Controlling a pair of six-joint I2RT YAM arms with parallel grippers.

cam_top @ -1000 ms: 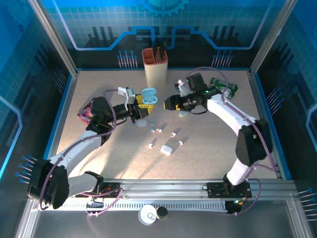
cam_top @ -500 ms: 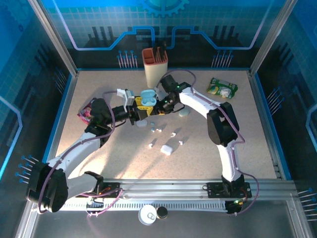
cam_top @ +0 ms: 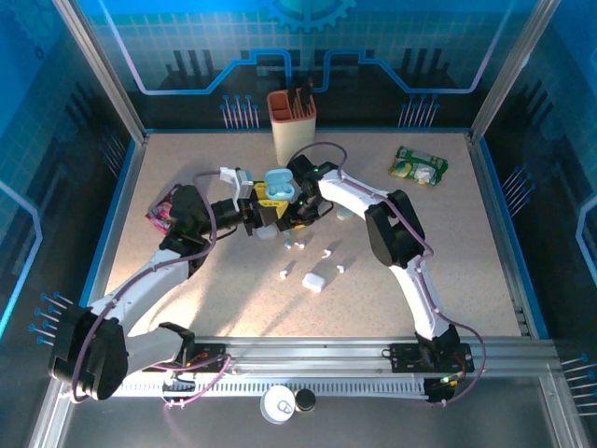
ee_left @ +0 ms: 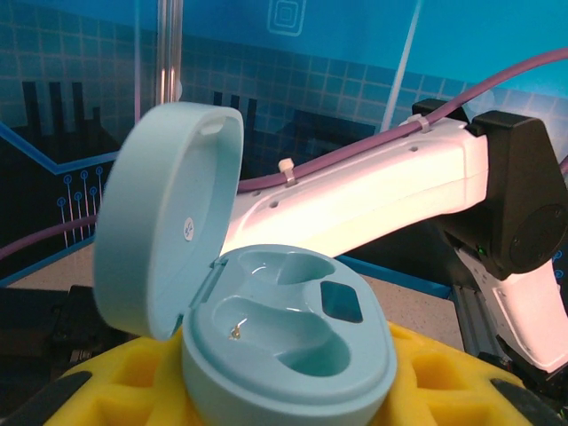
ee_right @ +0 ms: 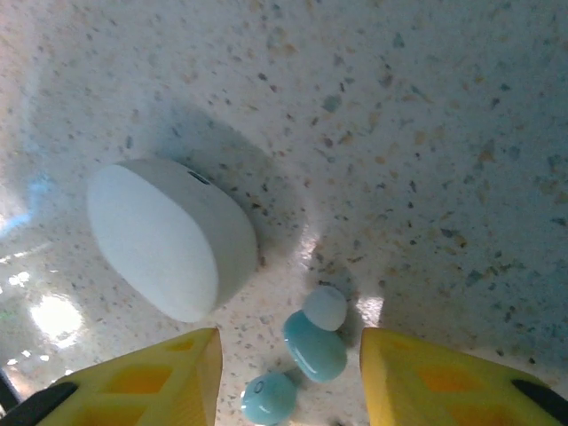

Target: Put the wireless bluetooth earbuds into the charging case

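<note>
Between the left gripper's (ee_left: 284, 404) yellow pads (ee_left: 98, 390) sits the open mint charging case (ee_left: 293, 337), clamped, its lid (ee_left: 169, 213) raised at 10 o'clock; a round mark (ee_left: 189, 228) inside is too small to read. The right gripper (ee_right: 284, 382) hangs with fingers (ee_right: 169, 373) spread over pale earbuds (ee_right: 315, 351) on the speckled table (ee_right: 426, 133), a closed case (ee_right: 169, 235) at their 10 o'clock.

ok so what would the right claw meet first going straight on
Most likely the small pale blue earbuds on the table, directly ahead of the right claw; the closed case sits off to the side. Depth is unclear.
</note>
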